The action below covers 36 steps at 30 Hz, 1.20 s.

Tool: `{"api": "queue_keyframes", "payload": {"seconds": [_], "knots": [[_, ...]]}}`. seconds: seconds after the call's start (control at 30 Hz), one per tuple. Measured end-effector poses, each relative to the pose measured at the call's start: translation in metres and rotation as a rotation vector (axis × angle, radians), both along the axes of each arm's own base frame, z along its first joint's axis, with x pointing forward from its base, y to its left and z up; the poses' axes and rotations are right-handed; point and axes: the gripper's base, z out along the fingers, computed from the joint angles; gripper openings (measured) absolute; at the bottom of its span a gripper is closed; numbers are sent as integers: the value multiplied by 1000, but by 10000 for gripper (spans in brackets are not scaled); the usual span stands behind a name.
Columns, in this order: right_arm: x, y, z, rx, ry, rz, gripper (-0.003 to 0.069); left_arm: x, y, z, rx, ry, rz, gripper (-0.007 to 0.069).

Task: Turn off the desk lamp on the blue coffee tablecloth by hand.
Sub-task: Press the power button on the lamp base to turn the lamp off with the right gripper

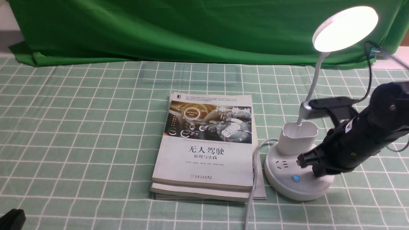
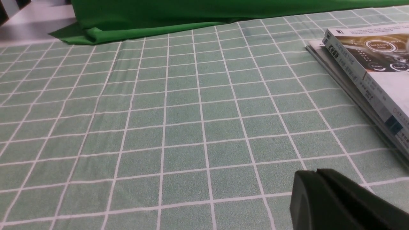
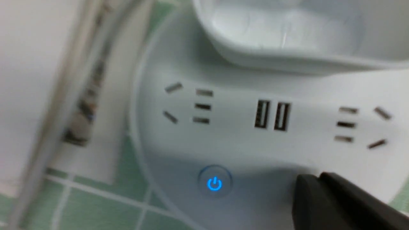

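The white desk lamp [image 1: 298, 140] stands at the right on the pale green grid tablecloth [image 1: 80, 127]. Its disc head [image 1: 345, 28] is lit. Its round base [image 1: 287, 185] carries sockets and a button glowing blue [image 1: 296, 178]. My right gripper [image 1: 314, 166] is shut with nothing in it, its tip low over the base to the right of the blue button. In the right wrist view the tip [image 3: 314, 180] hovers beside the blue button [image 3: 214, 184], below the USB ports [image 3: 272, 115]. My left gripper [image 2: 314, 174] is shut and empty over bare cloth at the front left [image 1: 12, 218].
A stack of books [image 1: 207, 147] lies left of the lamp and shows in the left wrist view [image 2: 367, 70]. The lamp's grey cord [image 1: 252, 191] runs to the front edge. A dark green backdrop cloth [image 1: 191, 28] hangs at the back.
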Motion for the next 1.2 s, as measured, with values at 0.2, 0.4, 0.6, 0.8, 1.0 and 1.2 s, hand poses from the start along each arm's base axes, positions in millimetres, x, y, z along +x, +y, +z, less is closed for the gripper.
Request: {"api": "queue_keyframes", "payload": {"seconds": [0.2,0.4,0.6,0.8,1.0,1.2], "knots": [[2,0,-2,-8,3,5,35,0,0,0,0,-1,0,0],[-3,-2,15,5,-47,5,35,0,0,0,0,-1,0,0],[-5,-2,22,11,-65,4,36,0,0,0,0,-1,0,0],[0,0,-1,-8,2,5,36,0,0,0,0,-1,0,0],[2,1,-3,-11,3,6,36,0,0,0,0,-1,0,0],[-8,-1,18,4,-31,-3,34,0,0,0,0,-1,0,0]]}}
